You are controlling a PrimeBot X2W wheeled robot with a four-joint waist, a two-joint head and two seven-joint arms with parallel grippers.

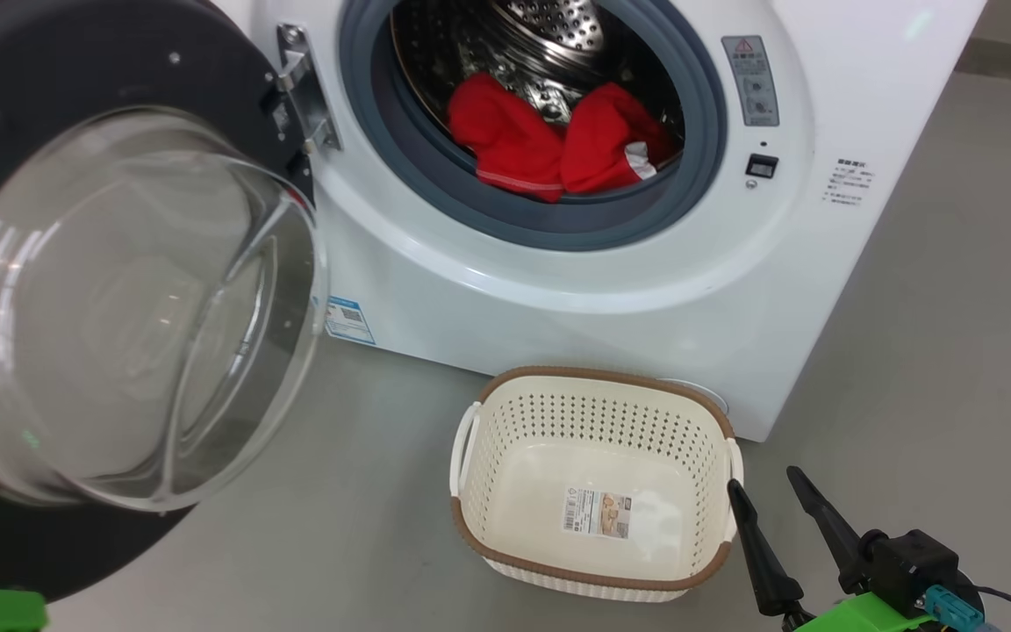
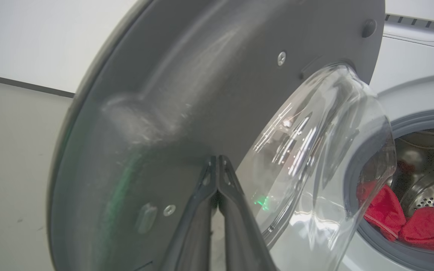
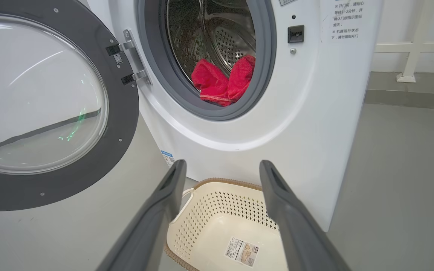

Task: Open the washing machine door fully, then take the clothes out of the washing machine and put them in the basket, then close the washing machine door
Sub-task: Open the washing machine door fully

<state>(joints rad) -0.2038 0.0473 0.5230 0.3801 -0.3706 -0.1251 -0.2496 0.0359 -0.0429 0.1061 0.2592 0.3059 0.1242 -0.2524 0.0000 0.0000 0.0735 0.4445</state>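
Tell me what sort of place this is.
Probably a laundry or utility room: a white front-loading washing machine with red clothes in its drum, and a cream basket on the bare grey floor.

Right of the drum opening, on the front of the big white boxy front-loading washing machine (image 3: pixel 315 113), I read printed Chinese notes (image 3: pixel 344 22), including 等待1~2分钟 and 机器运行状态下,请勿强制开门. Beside the opening, a grey label (image 1: pixel 749 79) bears a red warning triangle; its small print is illegible. The blue-edged sticker (image 1: pixel 349 320) low on the panel cannot be read. Neither can the barcode sticker (image 1: pixel 596 512) on the floor of the small cream perforated plastic basket (image 1: pixel 602 379).
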